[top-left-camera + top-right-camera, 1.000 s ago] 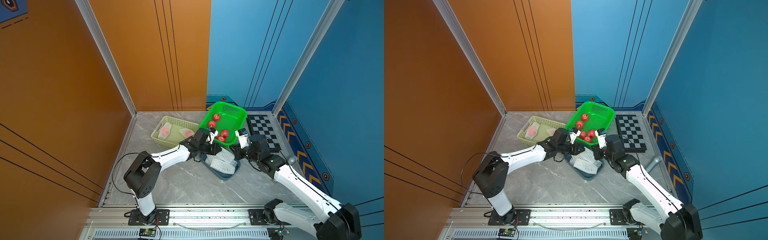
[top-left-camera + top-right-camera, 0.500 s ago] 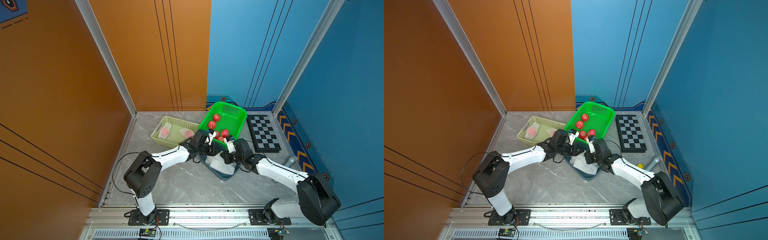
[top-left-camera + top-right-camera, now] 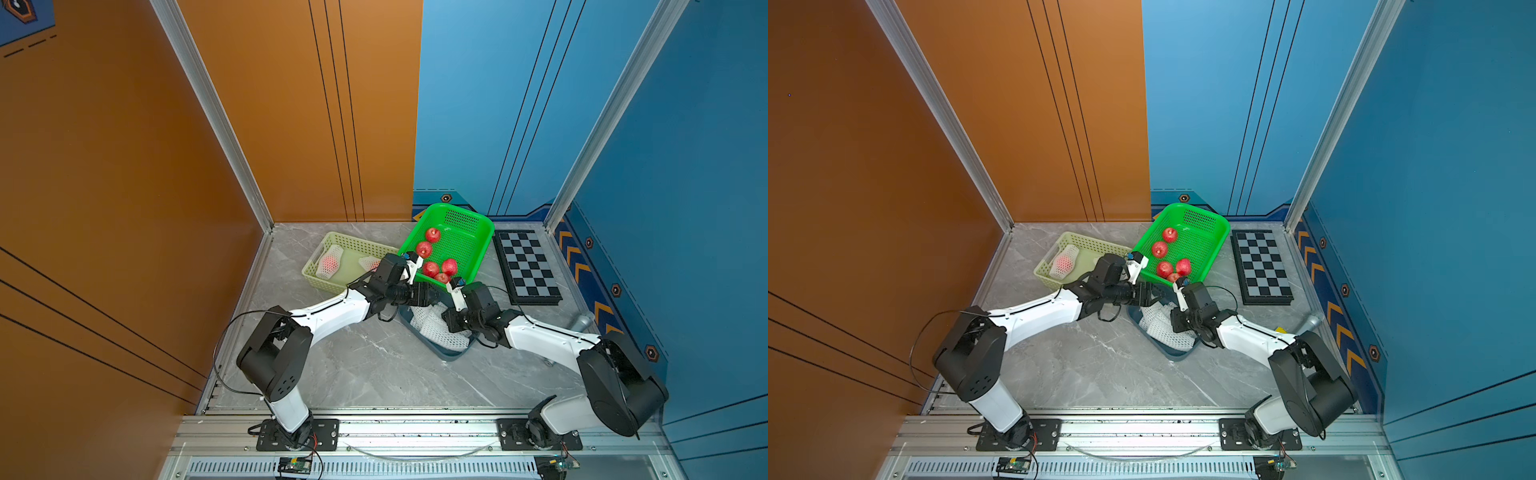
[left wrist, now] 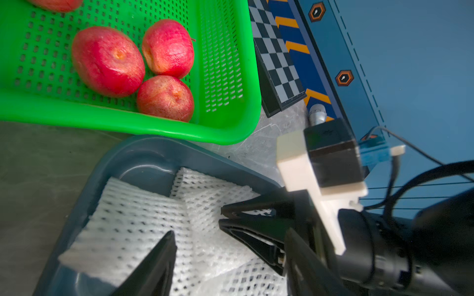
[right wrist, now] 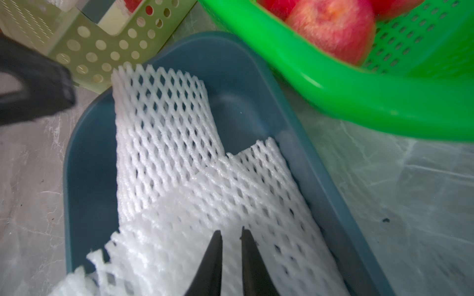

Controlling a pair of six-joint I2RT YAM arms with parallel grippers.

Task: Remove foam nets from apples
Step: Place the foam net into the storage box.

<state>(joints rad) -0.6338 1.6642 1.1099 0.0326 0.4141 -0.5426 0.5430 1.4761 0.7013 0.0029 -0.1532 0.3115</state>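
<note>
Several bare red apples (image 3: 430, 269) (image 3: 1164, 268) (image 4: 107, 61) lie in the green basket (image 3: 478, 232) (image 4: 225, 77). Two apples still in foam nets (image 3: 329, 262) (image 3: 1064, 262) sit in the pale yellow basket (image 3: 332, 241). Empty white foam nets (image 3: 432, 328) (image 4: 143, 217) (image 5: 164, 123) are piled in the dark blue tray (image 3: 442, 354) (image 4: 143, 151) (image 5: 87, 159). My left gripper (image 3: 434, 296) (image 4: 229, 232) hangs open over the tray's far end, holding nothing. My right gripper (image 3: 445, 327) (image 5: 229, 230) is low in the tray, its fingers nearly together, holding nothing just over the foam nets.
A checkerboard (image 3: 525, 266) lies right of the green basket, and a grey cylinder (image 3: 579, 322) rests by the right wall. The green basket's rim overhangs the tray's far end. Both arms crowd over the tray, with orange and blue walls close on three sides.
My left gripper has gone from shut to wide open while staying by the tray. The right arm swung in from beside the green basket and came down into the blue tray.
</note>
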